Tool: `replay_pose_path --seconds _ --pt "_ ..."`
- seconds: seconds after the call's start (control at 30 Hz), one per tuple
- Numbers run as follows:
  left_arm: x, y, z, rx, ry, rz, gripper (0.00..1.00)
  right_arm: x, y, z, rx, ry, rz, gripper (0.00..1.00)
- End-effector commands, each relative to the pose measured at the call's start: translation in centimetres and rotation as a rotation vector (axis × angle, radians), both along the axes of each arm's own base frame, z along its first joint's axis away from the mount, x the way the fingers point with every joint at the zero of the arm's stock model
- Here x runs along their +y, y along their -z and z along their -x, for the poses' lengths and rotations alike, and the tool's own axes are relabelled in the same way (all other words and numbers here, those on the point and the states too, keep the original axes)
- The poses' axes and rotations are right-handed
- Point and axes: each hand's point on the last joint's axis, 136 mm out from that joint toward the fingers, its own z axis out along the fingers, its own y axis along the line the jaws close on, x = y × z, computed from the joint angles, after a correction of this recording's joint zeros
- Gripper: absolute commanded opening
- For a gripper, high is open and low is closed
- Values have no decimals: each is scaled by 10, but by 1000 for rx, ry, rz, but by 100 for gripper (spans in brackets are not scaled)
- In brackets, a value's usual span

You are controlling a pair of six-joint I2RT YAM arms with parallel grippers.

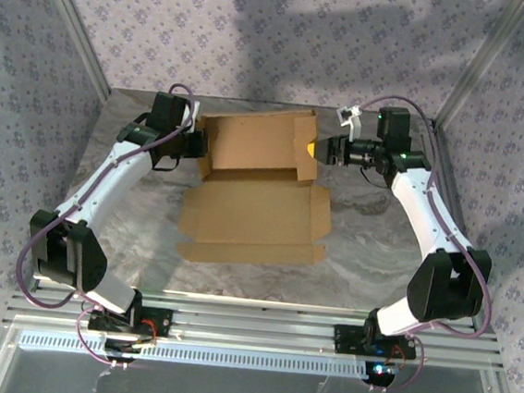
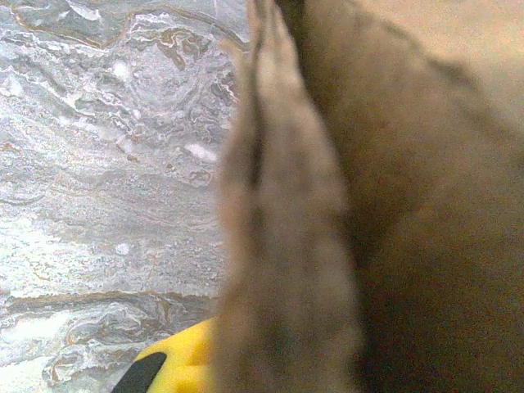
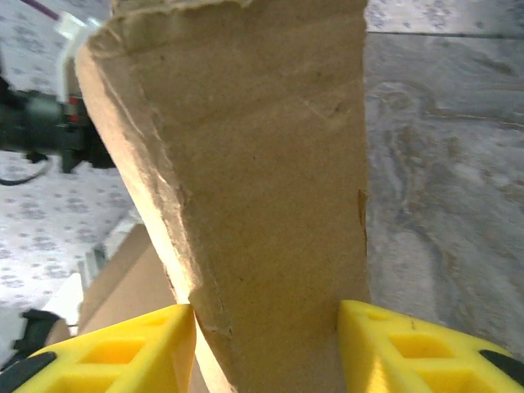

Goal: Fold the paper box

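Observed box open on marbled counter between the arms: near half flat, far panel tilted up off the surface. Noted left end effector pinched narrow on far panel's left edge. Found right end effector at the right edge, closing on a flap between both yellow fingers.

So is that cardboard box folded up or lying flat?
Half folded: the paper box has its near panels flat, far panel raised.
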Motion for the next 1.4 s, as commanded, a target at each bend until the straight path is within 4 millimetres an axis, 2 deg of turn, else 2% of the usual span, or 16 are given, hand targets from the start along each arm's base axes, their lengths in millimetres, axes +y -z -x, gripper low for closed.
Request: replay_pose_path --seconds 0.0,0.2,0.4,0.7,0.8,0.9,0.97,1.2,1.37 --pt "-10 -26 1 -54 31 21 0 -3 1 -8 -63 78 124 48" --pt "-13 -30 3 -63 37 11 0 -6 4 -16 -131 189 224 46" --pt "-18 -32 5 -66 48 10 0 -6 8 -24 -183 275 319 41" --pt "-23 -35 7 -74 57 7 0 -3 18 -33 -189 329 355 31" --pt "-24 -37 7 -78 61 7 0 0 20 -35 -196 342 370 25" --pt "-26 -37 7 -79 63 4 0 -1 22 -39 -209 377 401 13" --pt "-25 -37 7 -78 60 3 0 -2 22 -40 -224 407 431 0" --pt "-27 -42 9 -89 63 4 0 -2 22 -41 -269 446 471 0" --pt "-27 -44 12 -94 69 5 0 -3 21 -45 -268 438 460 19"
